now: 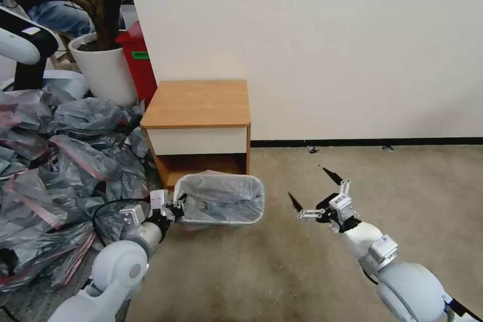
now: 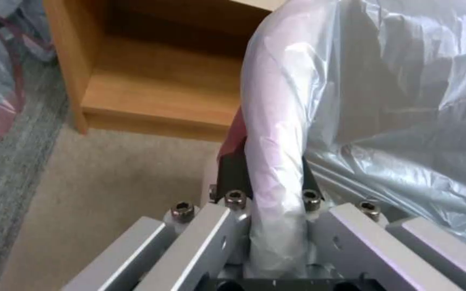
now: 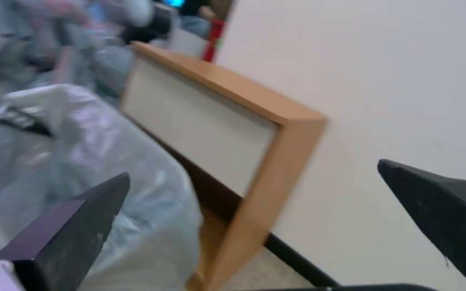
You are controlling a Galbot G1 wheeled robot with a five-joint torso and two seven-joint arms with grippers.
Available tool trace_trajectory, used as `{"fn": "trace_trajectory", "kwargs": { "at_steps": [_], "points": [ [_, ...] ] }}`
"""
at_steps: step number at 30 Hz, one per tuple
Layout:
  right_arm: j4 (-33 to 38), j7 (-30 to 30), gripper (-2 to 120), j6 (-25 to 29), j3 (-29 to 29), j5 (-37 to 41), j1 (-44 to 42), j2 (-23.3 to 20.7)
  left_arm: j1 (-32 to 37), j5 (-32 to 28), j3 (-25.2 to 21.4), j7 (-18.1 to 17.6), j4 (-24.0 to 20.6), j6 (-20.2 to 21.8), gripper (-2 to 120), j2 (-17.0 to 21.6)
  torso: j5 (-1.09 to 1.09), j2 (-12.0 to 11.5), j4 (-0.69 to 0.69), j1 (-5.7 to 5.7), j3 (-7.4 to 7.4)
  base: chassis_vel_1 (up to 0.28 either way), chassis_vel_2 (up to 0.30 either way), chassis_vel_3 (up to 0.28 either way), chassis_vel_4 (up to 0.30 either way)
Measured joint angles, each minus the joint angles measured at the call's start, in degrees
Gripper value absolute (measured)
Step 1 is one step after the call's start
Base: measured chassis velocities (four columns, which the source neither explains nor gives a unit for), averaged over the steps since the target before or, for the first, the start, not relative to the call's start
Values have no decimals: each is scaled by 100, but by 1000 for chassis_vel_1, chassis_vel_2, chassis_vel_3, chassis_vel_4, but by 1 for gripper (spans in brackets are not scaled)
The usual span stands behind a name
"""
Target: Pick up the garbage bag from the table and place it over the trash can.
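Bag [image 1: 221, 196] already lines the can [image 1: 250, 220], on the floor in front of the table [image 1: 197, 103]. Left gripper [image 1: 177, 205] is clamped on the bagged rim at the can's 9 o'clock side. Right gripper [image 1: 312, 192], fingers wide apart, hangs off at 3 o'clock, clear of the can; left arm nearer.

I see my left gripper [image 1: 177, 206] at the left rim of the bag-lined cream plastic bin [image 1: 221, 200]; my right gripper [image 1: 311, 190] hovers spread.
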Motion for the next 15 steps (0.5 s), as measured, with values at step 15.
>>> {"fn": "trace_trajectory", "kwargs": {
  "at_steps": [15],
  "points": [
    [236, -647, 76, -269, -602, -680, 273, -343, 653, 1436, 34, 26, -494, -202, 3, -357, 0, 0, 1, 0, 0, 0, 0, 0, 0]
  ]
}}
